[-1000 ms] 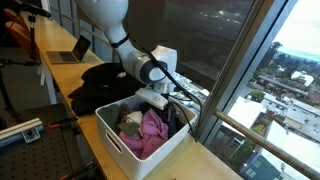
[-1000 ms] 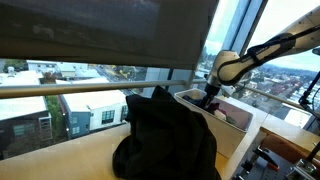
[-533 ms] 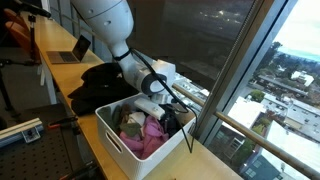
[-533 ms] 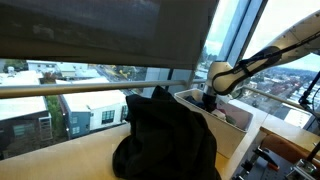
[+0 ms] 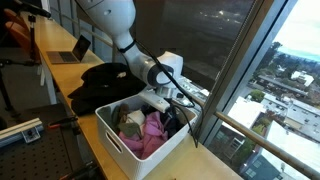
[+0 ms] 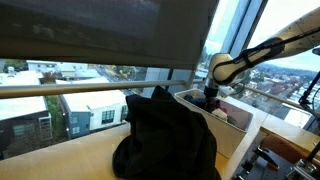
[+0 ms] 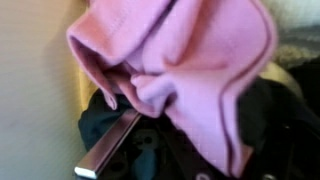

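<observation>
Tool (image 5: pixel 166 104) in white bin (image 5: pixel 112 138), draped by pink garment (image 7: pixel 190 60); grip not discernible. Pink fold alone to be pinched deep.

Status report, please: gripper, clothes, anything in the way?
Gripper down in white bin, jaws' state unclear. Pink garment against its finger, dark cloth beneath. Black garment beside bin, apart.

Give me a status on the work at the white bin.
Done: little shows; a black garment lies beside the white bin, outside it. In hand: the gripper is down inside the bin at the pink cloth; the wrist view shows that cloth bunched over a finger, but whether it is gripped cannot be told. Left: the pink cloth and the other clothes lie in the bin, none lifted out.
</observation>
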Tool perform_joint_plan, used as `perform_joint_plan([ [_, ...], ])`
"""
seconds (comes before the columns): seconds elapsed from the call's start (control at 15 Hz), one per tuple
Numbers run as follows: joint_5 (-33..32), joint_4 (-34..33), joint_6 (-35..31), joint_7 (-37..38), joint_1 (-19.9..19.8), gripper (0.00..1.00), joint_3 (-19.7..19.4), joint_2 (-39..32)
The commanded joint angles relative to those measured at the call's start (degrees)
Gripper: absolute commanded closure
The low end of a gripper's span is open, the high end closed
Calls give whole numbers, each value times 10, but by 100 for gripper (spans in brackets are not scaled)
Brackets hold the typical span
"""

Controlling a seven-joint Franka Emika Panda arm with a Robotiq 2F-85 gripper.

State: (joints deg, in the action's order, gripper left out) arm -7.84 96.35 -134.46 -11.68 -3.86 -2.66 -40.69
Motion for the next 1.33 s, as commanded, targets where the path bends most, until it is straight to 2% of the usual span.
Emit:
perform_joint_plan([
  [0.0, 45, 9, 60, -20, -26, 100, 27, 65],
  [0.27, 79, 10, 110, -28, -30, 100, 36, 136],
  [0.67, 106, -12, 157, -30, -10, 100, 51, 251],
  [0.93, 108, -64, 196, -24, 14, 100, 59, 305],
  [1.27, 93, -171, 257, -9, 58, 100, 72, 338],
])
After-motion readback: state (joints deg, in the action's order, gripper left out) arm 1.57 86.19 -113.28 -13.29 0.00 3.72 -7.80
